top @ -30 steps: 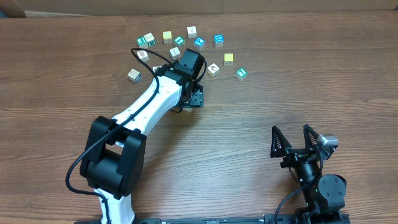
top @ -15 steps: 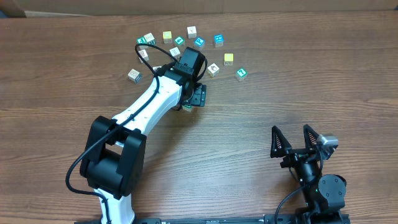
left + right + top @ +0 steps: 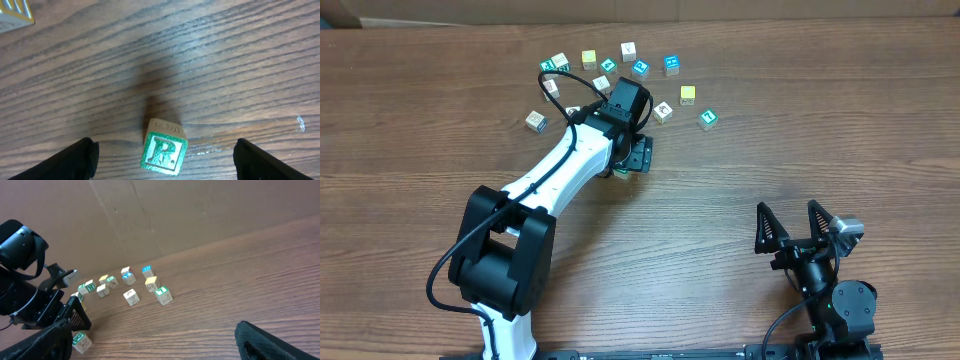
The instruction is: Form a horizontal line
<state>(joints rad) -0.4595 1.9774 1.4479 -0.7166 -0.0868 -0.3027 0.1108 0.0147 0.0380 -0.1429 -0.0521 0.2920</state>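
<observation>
Fingers (image 3: 75,160) of the left gripper (image 3: 164,162) stand wide apart, touching nothing; green R cube (image 3: 162,150) sits below them, bare table (image 3: 225,75) either side; right gripper (image 3: 798,225) spread, empty

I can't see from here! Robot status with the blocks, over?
Left gripper open above R cube, not touching. Right gripper open, far from the blocks. Other cubes scattered beyond, no row yet.

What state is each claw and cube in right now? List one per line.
left claw, open, hovering above the R cube without touching it.
R cube, resting on the table, green R face showing, ungripped.
right claw, open, empty, far from the cubes.
other cubes, loose and scattered, not in a row.
</observation>
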